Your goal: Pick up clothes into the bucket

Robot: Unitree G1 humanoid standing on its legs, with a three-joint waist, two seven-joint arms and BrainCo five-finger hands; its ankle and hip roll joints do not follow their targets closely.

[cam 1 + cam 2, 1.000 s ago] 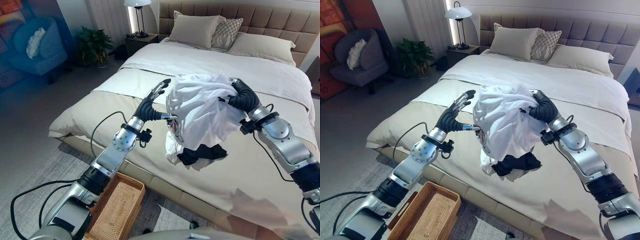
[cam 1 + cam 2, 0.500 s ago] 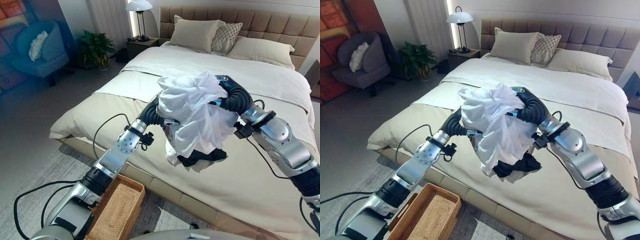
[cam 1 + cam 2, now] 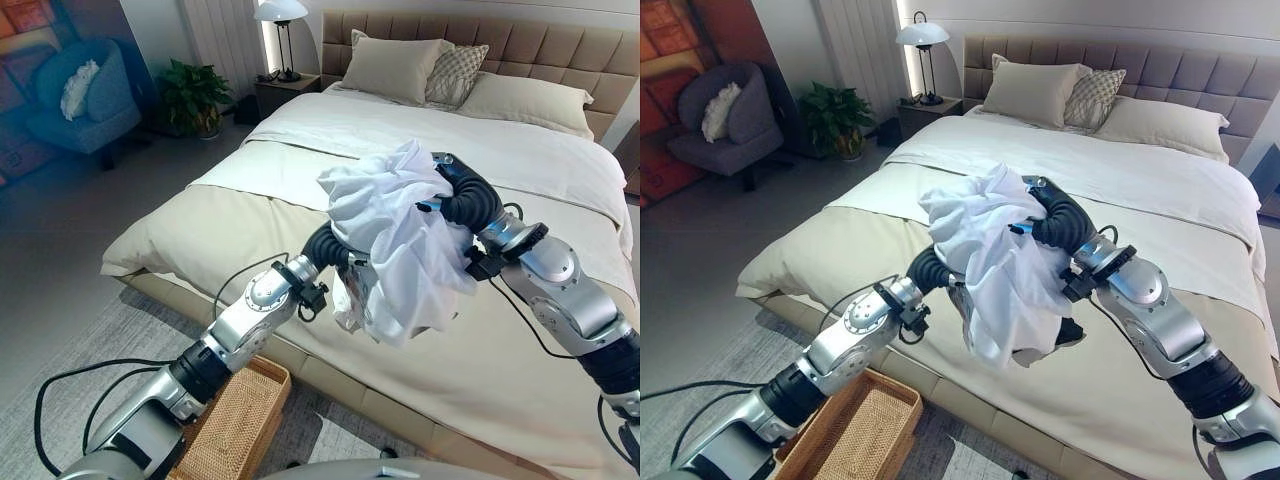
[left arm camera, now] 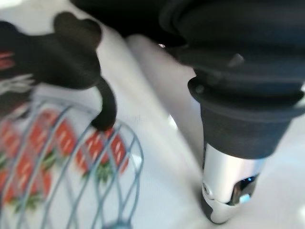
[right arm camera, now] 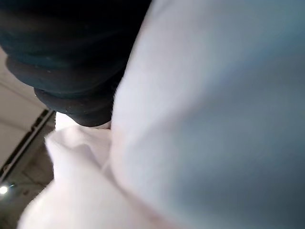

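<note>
White clothes [image 3: 395,235] bunched between both hands above bed [image 3: 520,350]; left hand [image 3: 330,245] and right hand [image 3: 462,198] buried in cloth, grip can't tell; basket [image 3: 235,420] below-left on floor

Both eye views look down from the head toward the bed [image 3: 520,360] and its headboard, sharing the near edge. Each wrist view sits very close against the white clothes [image 5: 214,119].
</note>
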